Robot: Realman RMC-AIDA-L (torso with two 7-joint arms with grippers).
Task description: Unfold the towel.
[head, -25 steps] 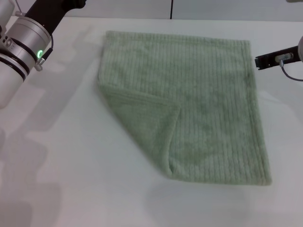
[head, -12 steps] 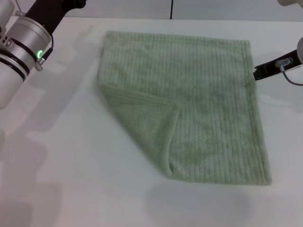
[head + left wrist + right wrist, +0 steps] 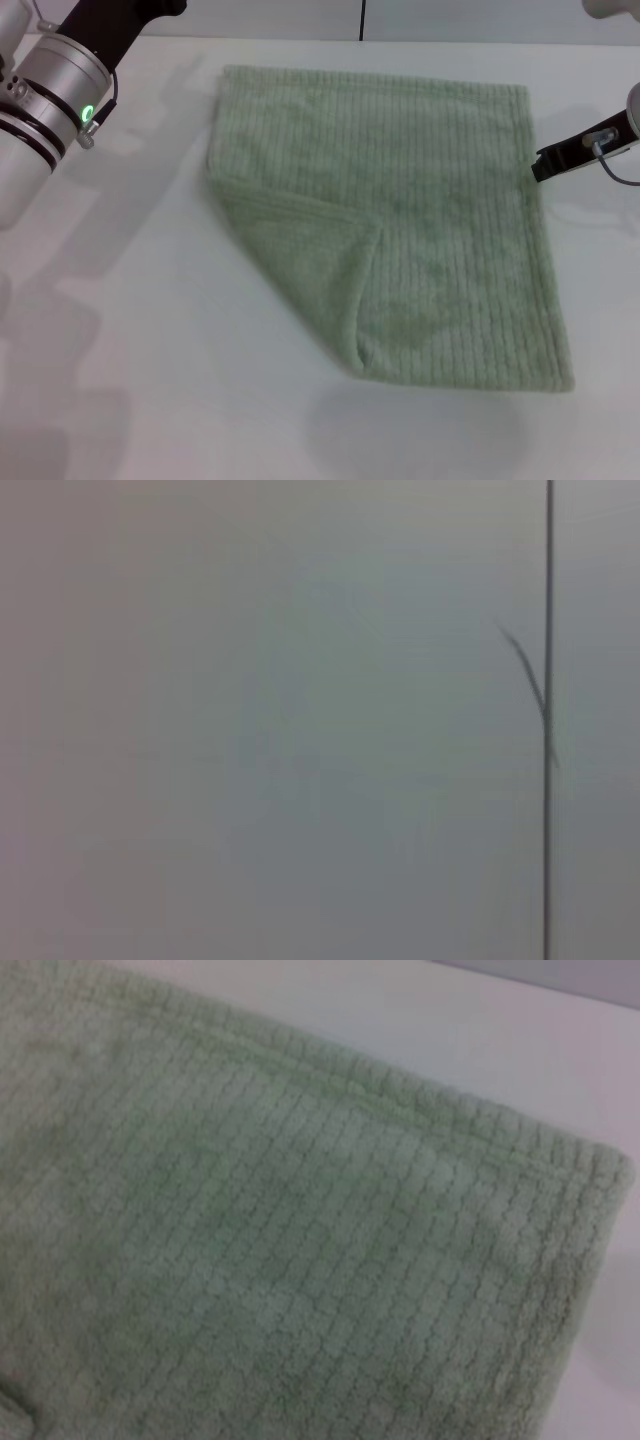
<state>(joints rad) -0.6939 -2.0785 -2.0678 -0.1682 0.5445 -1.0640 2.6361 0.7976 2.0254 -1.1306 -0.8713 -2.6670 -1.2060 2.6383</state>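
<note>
The pale sage-green towel [image 3: 420, 190] lies flat on the white table [image 3: 140, 360] in the head view. Its near-left corner is folded over onto the cloth as a triangular flap [image 3: 300, 255]. My right gripper [image 3: 545, 163] is at the towel's right edge, near the far right corner, low over the table. The right wrist view shows the ribbed towel [image 3: 270, 1250] close up, with its hemmed edge and a corner. My left arm [image 3: 50, 90] stays raised at the far left; its gripper is out of view.
A wall with a dark vertical seam [image 3: 361, 18] runs behind the table's far edge. The left wrist view shows only a plain grey wall with that seam [image 3: 549, 720]. Bare table lies left of and in front of the towel.
My right gripper has moved down and a little left, closer to the towel's right edge. The towel and the left arm have not moved.
</note>
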